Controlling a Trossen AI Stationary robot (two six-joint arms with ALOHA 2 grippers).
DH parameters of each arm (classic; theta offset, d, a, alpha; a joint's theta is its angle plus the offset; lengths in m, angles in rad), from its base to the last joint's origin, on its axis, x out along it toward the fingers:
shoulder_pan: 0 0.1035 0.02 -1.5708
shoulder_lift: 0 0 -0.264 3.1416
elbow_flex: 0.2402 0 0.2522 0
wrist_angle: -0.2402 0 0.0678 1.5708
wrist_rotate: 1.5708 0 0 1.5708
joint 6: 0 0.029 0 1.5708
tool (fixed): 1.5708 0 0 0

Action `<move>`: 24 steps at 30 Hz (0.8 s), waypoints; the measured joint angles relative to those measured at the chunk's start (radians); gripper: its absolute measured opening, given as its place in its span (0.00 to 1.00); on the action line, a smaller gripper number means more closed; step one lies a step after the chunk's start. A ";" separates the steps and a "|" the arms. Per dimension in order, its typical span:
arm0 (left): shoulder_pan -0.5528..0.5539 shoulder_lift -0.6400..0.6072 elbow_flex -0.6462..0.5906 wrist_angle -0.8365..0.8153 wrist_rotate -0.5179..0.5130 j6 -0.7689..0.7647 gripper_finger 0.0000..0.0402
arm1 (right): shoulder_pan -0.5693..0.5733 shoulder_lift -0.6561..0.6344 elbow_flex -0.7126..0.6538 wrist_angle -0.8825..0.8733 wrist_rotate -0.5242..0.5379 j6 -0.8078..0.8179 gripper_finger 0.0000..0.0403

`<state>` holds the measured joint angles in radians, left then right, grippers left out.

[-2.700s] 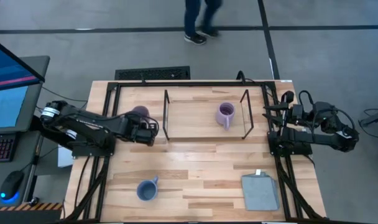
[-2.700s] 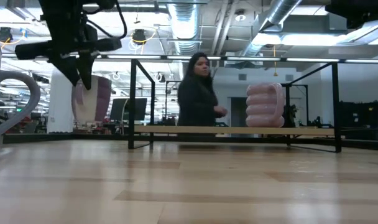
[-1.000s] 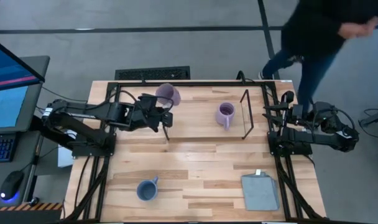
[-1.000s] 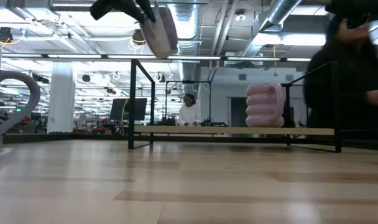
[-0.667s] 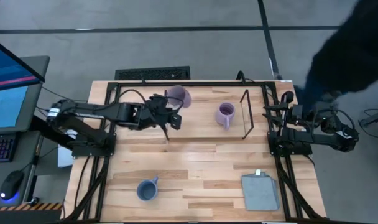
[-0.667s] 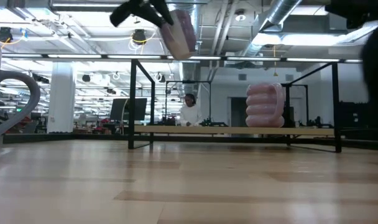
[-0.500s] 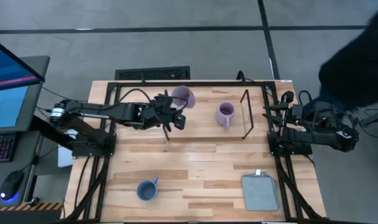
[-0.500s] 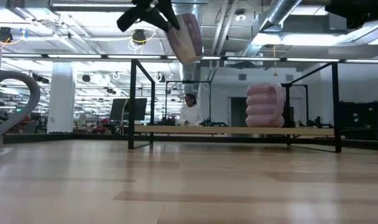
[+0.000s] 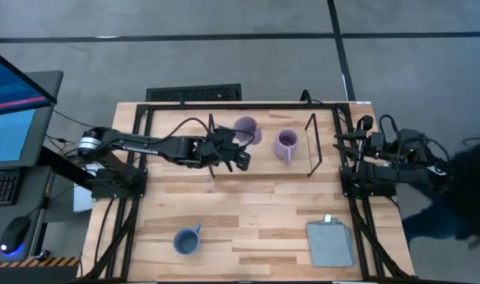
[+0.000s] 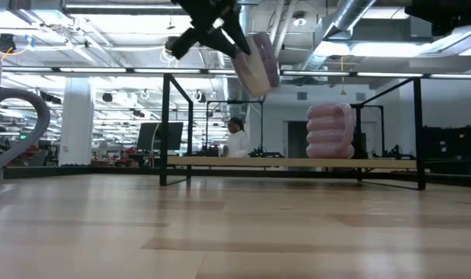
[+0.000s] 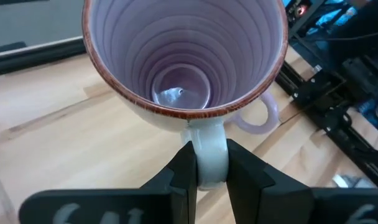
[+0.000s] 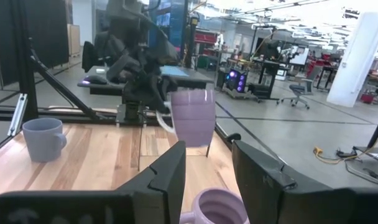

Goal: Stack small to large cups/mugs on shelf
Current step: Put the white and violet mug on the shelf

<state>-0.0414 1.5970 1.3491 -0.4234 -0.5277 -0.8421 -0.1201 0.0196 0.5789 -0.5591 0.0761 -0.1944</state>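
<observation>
**Purple mug airborne, pinched by its handle**

Left gripper (image 11: pixel 206 163) is clamped on the handle of the carried purple mug (image 9: pixel 246 130), fingers squeezing the loop from both sides, mug mouth facing the wrist cam. From overhead the mug hangs above the shelf (image 9: pixel 260 162), over its left part, just beside the second purple mug (image 9: pixel 286 145) that already sits on the board. Low view shows it lifted and tilted, up near the top of the black wire frame (image 10: pixel 166 128).

Handling call: looks like glazed ceramic, so rigid, prob. fairly heavy for its size, smooth and chip-prone. A handle-only pinch lets the body swing or twist, so the tilt is worth watching. Handle or rim wall are the sensible grab spots. Nesting needs it upright and lined up over the bigger mug, w/ a gentle set-down, since ceramic on ceramic can crack.

Blue mug (image 9: pixel 186 239) waits at the near-left of the table, well apart from the shelf.

Right gripper (image 12: pixel 207 163) sits parked at the table's right edge, fingers part-way apart, nothing btwn them.
</observation>
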 joint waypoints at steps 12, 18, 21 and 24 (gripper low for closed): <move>0.005 0.186 0.151 -0.012 0.000 0.000 0.12 | 0.000 0.000 0.000 0.000 0.000 0.000 0.39; 0.013 0.280 0.249 -0.089 -0.003 -0.021 0.12 | 0.001 0.000 0.000 -0.001 0.000 0.000 0.38; 0.013 0.313 0.291 -0.191 -0.019 -0.061 0.12 | 0.001 0.000 0.000 -0.001 0.000 0.000 0.38; 0.013 0.324 0.311 -0.231 -0.022 -0.095 0.12 | 0.001 0.000 0.000 -0.001 0.000 0.000 0.39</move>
<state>-0.0288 1.9205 1.6605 -0.6540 -0.5500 -0.9368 -0.1196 0.0196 0.5789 -0.5604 0.0757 -0.1944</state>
